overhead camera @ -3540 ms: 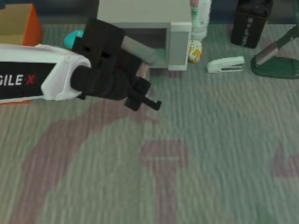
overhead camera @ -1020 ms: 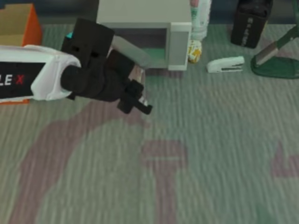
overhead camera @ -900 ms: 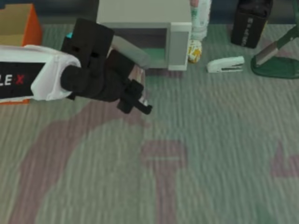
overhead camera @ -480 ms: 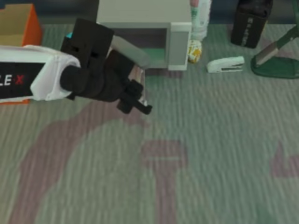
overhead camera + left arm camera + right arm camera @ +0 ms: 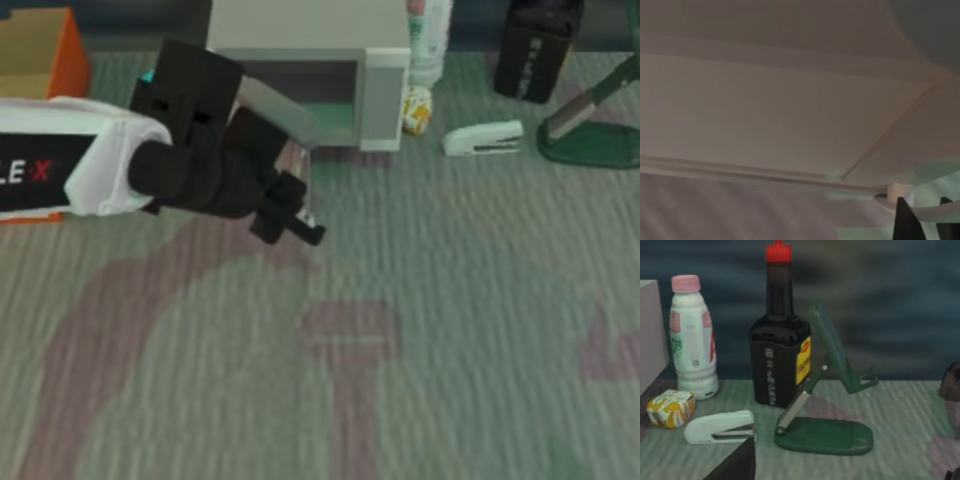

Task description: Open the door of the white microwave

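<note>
top view — door [image 5: 285, 112] (swung open) touching left hand [image 5: 292, 217].

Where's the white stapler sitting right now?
In the top view, the white stapler lies right of the white microwave, between the small yellow packet and the green stand.

A white stapler [image 5: 483, 138] lies beside a green stand [image 5: 590, 128] and dark bottle [image 5: 538, 47].

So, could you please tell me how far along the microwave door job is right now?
Done: the door is swung well out from the white microwave, leaving the cavity exposed. In hand: the left pincer sits at the door's free edge; the top view doesn't show whether it grips. Left: perhaps a little more swing, then letting go. The right arm shows nowhere in the top view.
</note>
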{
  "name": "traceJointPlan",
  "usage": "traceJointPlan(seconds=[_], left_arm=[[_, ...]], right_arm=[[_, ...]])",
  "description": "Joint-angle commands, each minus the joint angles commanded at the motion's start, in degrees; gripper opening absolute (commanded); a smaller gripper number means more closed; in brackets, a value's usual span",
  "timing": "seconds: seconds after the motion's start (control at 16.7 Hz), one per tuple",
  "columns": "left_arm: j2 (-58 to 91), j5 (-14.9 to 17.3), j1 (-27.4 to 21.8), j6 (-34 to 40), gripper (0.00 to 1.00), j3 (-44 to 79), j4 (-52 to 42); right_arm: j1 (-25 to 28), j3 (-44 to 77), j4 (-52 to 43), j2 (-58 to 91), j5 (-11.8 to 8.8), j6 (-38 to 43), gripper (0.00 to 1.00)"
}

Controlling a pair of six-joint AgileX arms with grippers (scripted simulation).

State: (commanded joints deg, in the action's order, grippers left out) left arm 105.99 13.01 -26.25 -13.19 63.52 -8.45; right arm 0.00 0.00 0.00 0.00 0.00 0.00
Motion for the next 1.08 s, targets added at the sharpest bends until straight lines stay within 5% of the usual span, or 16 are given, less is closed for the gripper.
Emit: traceJointPlan(seconds=[1.08], left_arm=[[-0.8,3.3,1.8,-4.2,0.00,-0.9,-1.0]], right_arm=[[0.0,0.0,0.0,0.0,0.0,0.0,1.00]])
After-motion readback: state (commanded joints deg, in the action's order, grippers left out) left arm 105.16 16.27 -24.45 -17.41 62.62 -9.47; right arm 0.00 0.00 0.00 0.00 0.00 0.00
